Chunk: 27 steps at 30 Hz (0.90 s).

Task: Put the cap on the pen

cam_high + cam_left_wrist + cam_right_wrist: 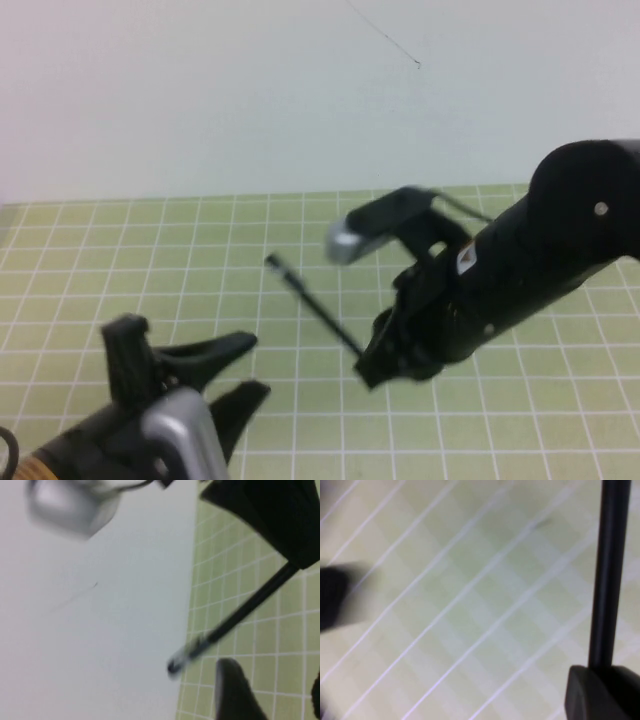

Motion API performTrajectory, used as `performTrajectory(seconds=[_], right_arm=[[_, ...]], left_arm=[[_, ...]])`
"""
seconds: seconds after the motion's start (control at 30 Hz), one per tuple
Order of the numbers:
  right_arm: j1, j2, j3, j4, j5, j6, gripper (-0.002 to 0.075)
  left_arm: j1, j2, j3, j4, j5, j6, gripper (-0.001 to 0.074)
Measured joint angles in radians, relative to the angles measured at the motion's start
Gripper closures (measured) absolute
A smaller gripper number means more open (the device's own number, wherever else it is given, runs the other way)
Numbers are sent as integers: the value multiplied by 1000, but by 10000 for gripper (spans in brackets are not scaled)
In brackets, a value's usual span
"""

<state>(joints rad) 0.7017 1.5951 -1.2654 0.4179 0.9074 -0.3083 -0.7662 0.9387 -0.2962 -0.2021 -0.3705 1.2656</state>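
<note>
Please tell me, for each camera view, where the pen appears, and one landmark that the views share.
High view: the pen sits near the centre, slanting from the right end effector toward the upper left.
Left wrist view: pen crosses the right half diagonally.
Right wrist view: pen runs along the right edge.
Shared landmark: the green grid mat.

Light: I see even, soft brightness over the table (120,250); no glare.
Shadows: faint, barely any.
Blur: both wrist views look smeared to me; the pen (235,617) is fuzzy.
Focus: left claw (245,370) is soft in the high view.
</note>
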Motion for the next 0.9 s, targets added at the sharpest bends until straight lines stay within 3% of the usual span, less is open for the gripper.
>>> performTrajectory(seconds=[0.13,0.37,0.57,0.77,0.9], right_arm=[[-82,18,0,-112,-91,177,652],[-222,171,0,-95,-147,334,652],[-232,270,0,-126,-114,385,652],[-232,310,0,-157,-141,437,643],[-232,308,0,-163,-155,437,542]], left_arm=[[0,0,-5,-346,-115,87,733],[0,4,-131,-1044,-115,376,735],[0,24,-274,-1632,-205,650,735],[0,31,-278,-1627,-218,644,735],[0,31,-278,-1627,-203,638,735]])
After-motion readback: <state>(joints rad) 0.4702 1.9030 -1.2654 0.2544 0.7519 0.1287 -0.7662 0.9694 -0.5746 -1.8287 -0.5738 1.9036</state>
